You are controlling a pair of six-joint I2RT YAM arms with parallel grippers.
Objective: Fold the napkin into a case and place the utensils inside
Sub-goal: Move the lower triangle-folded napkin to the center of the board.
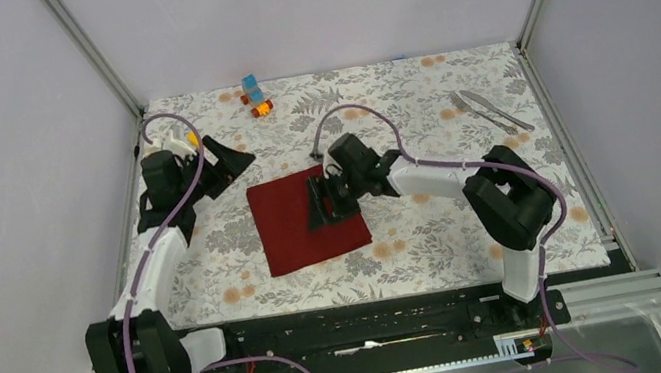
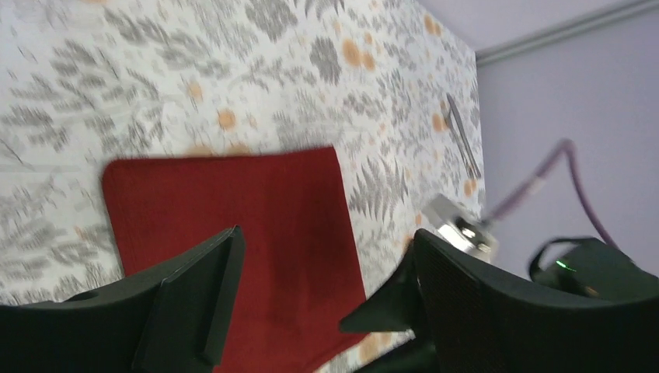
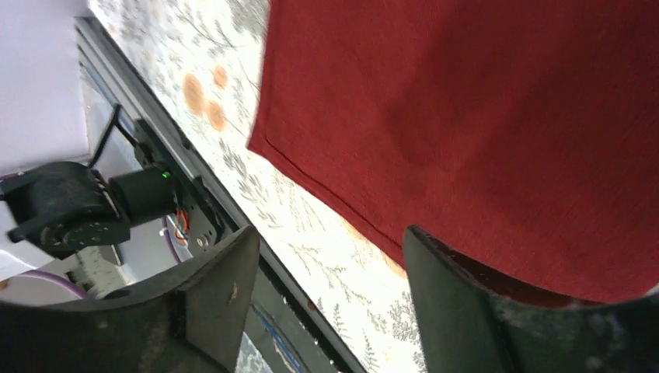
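A: From above, where to find the napkin (image 1: 288, 229)?

B: Flat on the table (image 1: 417, 243), about the middle, left and near edges straight and uncovered. Right part under the right pincer (image 1: 321, 203), set low over the cloth.

A: And the left pincer (image 1: 237, 165)?

B: Off the cloth, beyond its far-left corner, over bare table. Utensils (image 1: 488, 109) side by side at far right, well apart from the napkin. Blocks (image 1: 255, 95) near the far edge. Open room between all of these.

A: Left wrist view?

B: Shows the left pincer (image 2: 326, 241) spread wide, nothing between the fingers. Napkin (image 2: 256, 225) below, parts of all four edges and three corners in sight. Utensils (image 2: 464, 144) small, near the wall.

A: Right wrist view?

B: Right pincer (image 3: 330, 241) wide too, gripping nothing. Napkin (image 3: 482, 116) filling the upper right, one hemmed edge and a corner plain against the table (image 3: 303, 210), with the rail (image 3: 210, 210) just beyond.
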